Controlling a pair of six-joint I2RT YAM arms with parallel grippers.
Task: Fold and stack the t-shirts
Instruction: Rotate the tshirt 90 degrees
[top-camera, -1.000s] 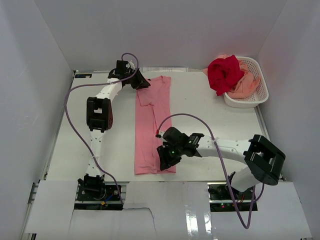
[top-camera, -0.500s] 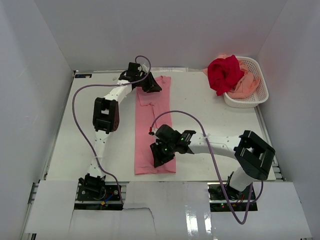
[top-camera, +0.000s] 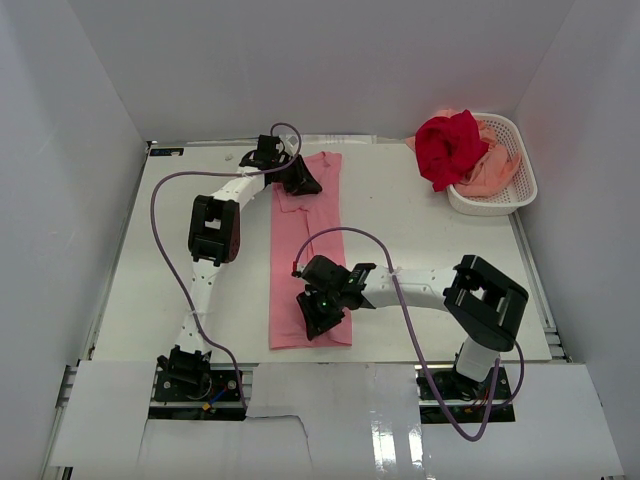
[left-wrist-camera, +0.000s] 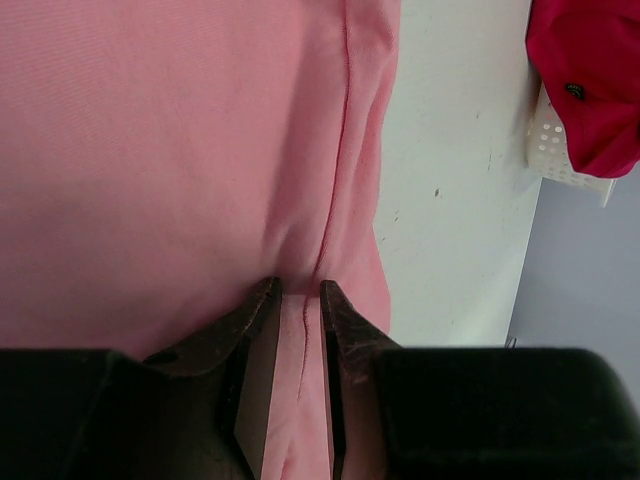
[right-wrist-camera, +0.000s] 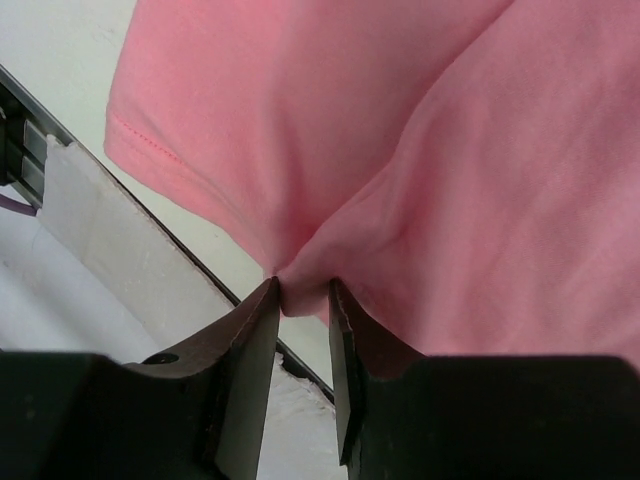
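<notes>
The pink t-shirt (top-camera: 308, 250) lies as a long narrow strip down the middle of the table. My left gripper (top-camera: 303, 181) is at its far end, part open over a ridge of the pink cloth (left-wrist-camera: 300, 300). Down at the near end, my right gripper (top-camera: 316, 318) pinches a raised fold of the same shirt (right-wrist-camera: 303, 292) between its tips. The deep red t-shirt (top-camera: 445, 145) hangs over the rim of the white basket (top-camera: 522, 190) at the back right, with the peach t-shirt (top-camera: 490, 172) inside it.
In the left wrist view the red shirt (left-wrist-camera: 590, 90) and a corner of the basket (left-wrist-camera: 556, 150) show beyond bare tabletop. The table's near edge and a black rail (right-wrist-camera: 190, 255) lie just past the shirt's hem in the right wrist view. White walls enclose the table.
The left gripper has slid right onto the shirt's far end. The right arm has swung left over the near end, and its jaws have narrowed onto a fold of cloth.
</notes>
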